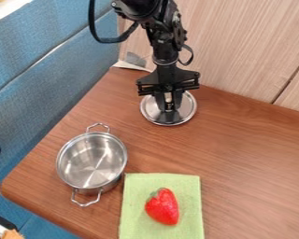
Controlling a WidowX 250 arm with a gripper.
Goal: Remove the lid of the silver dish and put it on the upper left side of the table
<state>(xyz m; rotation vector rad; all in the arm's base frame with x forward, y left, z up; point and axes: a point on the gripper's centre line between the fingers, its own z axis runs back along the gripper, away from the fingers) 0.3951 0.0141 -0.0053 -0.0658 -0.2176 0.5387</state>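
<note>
The black gripper (169, 103) points down over the silver lid (188, 108), which is near the table's back edge, close to the wood-panel wall. The gripper covers the middle of the lid, so its knob and any hold on it cannot be made out. The lid looks level, at or just above the table top; which of the two I cannot tell. At the left of the table stands the silver dish (91, 161), uncovered and empty inside, with a looped handle at its top and another at its bottom.
A green cloth (138, 200) lies at the front, right of the dish, with a red strawberry (162, 207) on it. The brown table (252, 168) extends to the right. Blue padding (46, 88) runs along its left edge, and the wood-panel wall (239, 46) rises behind.
</note>
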